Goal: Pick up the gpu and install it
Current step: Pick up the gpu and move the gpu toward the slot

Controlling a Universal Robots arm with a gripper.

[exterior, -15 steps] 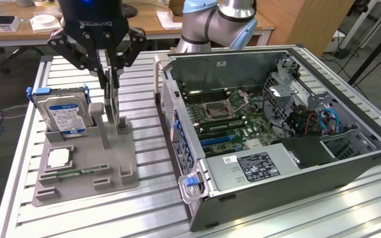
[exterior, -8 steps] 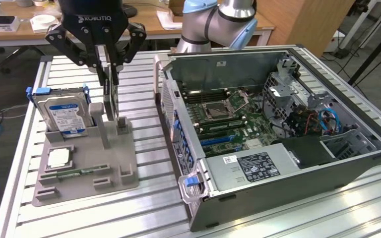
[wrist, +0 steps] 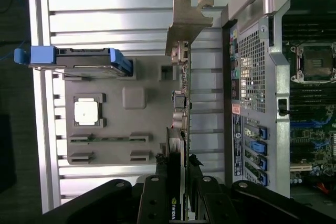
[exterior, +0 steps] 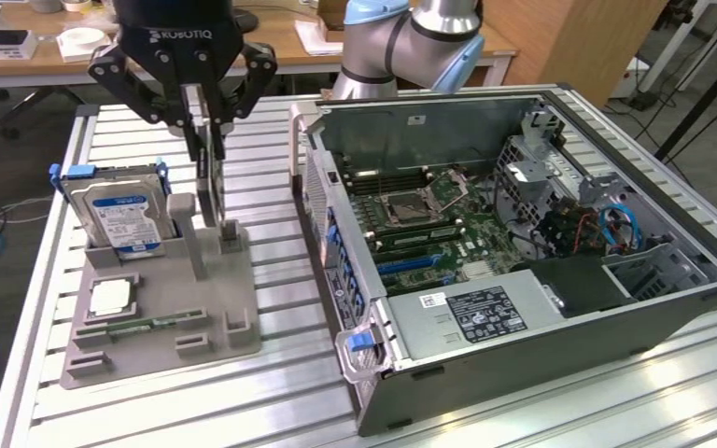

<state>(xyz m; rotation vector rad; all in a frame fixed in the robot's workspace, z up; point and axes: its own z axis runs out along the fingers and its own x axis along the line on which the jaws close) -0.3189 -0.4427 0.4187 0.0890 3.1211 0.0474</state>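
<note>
Currently pinching the gpu [exterior: 213,177] with the gripper [exterior: 209,121], fingers [wrist: 153,195] pressed against the two flat faces of the card (edge-on from the wrist camera, so thin as a line). Holding it upright on its long edge over the grey fixture [exterior: 228,313], lower end hanging clear above the posts there. Not seated in the slot but lifted clear. Silver end bracket [wrist: 186,22] at the end of the card far from the fingers.

Noted just beside the card, toward the exterior view's left: hard drive [exterior: 116,213] with blue side rails, propped upright in the same fixture. Lying flat in front of the drive, a square processor chip [exterior: 109,297], then a narrow green memory stick [exterior: 149,325] nearer the camera. All resting on a slatted aluminium table [exterior: 172,411].

Over toward the exterior view's right, well apart from the card: open computer case [exterior: 545,317] lying on its side, motherboard [exterior: 421,210] exposed. Not yet installed, gpu outside the case. Behind the case, blue-and-grey robot arm [exterior: 409,37].
</note>
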